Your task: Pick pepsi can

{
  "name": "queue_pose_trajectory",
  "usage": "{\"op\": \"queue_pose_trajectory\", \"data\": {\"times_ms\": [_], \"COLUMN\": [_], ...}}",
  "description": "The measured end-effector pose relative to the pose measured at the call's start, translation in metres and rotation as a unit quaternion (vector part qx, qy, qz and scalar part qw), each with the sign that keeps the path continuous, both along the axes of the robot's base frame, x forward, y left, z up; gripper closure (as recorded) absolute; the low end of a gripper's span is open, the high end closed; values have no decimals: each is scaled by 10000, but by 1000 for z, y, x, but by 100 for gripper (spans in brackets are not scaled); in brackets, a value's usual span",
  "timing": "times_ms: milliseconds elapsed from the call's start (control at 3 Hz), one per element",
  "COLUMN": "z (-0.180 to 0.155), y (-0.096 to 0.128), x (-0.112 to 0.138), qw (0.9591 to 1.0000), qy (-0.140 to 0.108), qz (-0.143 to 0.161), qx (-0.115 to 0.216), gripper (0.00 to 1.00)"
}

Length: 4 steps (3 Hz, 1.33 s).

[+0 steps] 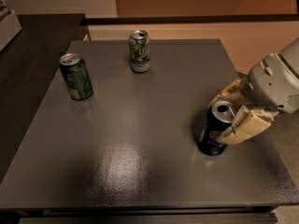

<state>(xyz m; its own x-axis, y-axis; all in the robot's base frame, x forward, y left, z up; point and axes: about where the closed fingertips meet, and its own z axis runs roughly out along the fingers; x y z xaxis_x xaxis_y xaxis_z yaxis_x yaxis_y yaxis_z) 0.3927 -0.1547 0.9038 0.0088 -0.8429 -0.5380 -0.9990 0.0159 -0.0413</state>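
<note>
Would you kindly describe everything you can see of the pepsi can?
The pepsi can is dark and looks like metal, with a round red-white-blue logo low on its side and a silver top. It stands upright on the grey table, near the right edge. The gripper straddles its upper part from the right; whether it touches the can is unclear.

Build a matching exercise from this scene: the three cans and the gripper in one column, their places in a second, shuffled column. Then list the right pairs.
Column one:
1. pepsi can
2. green can
3. white-and-green can
4. gripper

Column two:
A. left part of the table, toward the back
B. reaching in over the table's right edge, at the dark can
C. right part of the table, nearer the front than the other cans
D. near the far edge, about mid-width

Pairs: 1-C, 2-A, 3-D, 4-B.
</note>
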Motion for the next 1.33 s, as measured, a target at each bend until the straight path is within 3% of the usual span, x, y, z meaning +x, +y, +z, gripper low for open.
{"op": "queue_pose_trajectory", "data": {"times_ms": [333, 667, 1333], "z": [14, 49, 105], "y": [9, 27, 53], "x": [-2, -2, 10], "qw": [9999, 9994, 9983], "qy": [-37, -276, -567], "qz": [51, 142, 130], "qx": [142, 182, -7], "gripper": [88, 100, 100]}}
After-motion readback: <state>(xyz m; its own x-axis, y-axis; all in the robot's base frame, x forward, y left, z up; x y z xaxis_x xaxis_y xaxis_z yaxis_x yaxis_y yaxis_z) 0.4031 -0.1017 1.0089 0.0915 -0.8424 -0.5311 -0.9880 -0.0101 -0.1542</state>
